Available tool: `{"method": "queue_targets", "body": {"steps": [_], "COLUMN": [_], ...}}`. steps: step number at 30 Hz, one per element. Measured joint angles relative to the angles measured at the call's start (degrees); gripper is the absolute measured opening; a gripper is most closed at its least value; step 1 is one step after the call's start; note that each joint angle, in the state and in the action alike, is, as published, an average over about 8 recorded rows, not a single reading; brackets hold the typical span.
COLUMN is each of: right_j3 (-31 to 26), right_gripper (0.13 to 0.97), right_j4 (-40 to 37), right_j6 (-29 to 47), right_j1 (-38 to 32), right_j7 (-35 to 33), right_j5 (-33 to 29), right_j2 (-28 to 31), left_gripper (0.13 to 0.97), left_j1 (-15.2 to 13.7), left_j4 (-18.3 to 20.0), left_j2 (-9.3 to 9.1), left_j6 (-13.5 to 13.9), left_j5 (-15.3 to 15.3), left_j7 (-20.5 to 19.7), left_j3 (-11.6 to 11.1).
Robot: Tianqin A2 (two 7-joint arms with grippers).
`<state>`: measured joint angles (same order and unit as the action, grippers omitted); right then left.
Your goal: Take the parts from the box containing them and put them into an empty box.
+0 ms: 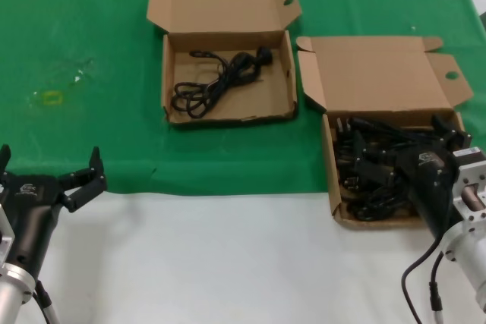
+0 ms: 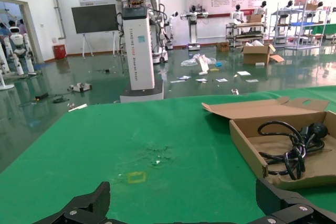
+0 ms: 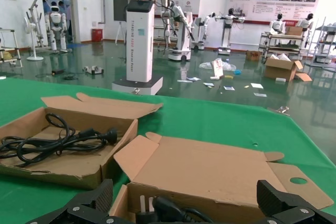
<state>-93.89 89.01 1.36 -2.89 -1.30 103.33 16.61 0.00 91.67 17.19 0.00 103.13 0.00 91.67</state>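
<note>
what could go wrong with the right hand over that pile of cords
The right hand is open over the full box, where the cords lie tangled together; a grasp may drag up several at once, or tug the light box along. A trailing cord could also catch on the folded-back lid. The other box already holds one cord, so a careless drop could land across its rim.

i see plain brown cardboard on both boxes (image 1: 228, 9) (image 1: 380, 66), black cords (image 1: 216, 81) (image 1: 372, 172) inside each, a green cloth (image 1: 83, 28) beyond my black grippers (image 1: 49, 168) (image 1: 448, 134), and a white table edge (image 1: 228, 263) under them.
</note>
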Motion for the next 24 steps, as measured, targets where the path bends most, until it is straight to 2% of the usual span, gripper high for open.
{"method": "queue_targets", "body": {"steps": [24], "right_j3": [0.0], "right_gripper": [0.966], "right_j4": [0.0], "right_j6": [0.0], "right_j1": [0.0], "right_j7": [0.0], "right_j5": [0.0], "right_j2": [0.0], "left_gripper": [0.966], "left_j1": [0.0], "left_j4": [0.0], "left_j2": [0.0], "left_j6": [0.0], "left_j5": [0.0], "left_j7": [0.0], "left_j3": [0.0]}}
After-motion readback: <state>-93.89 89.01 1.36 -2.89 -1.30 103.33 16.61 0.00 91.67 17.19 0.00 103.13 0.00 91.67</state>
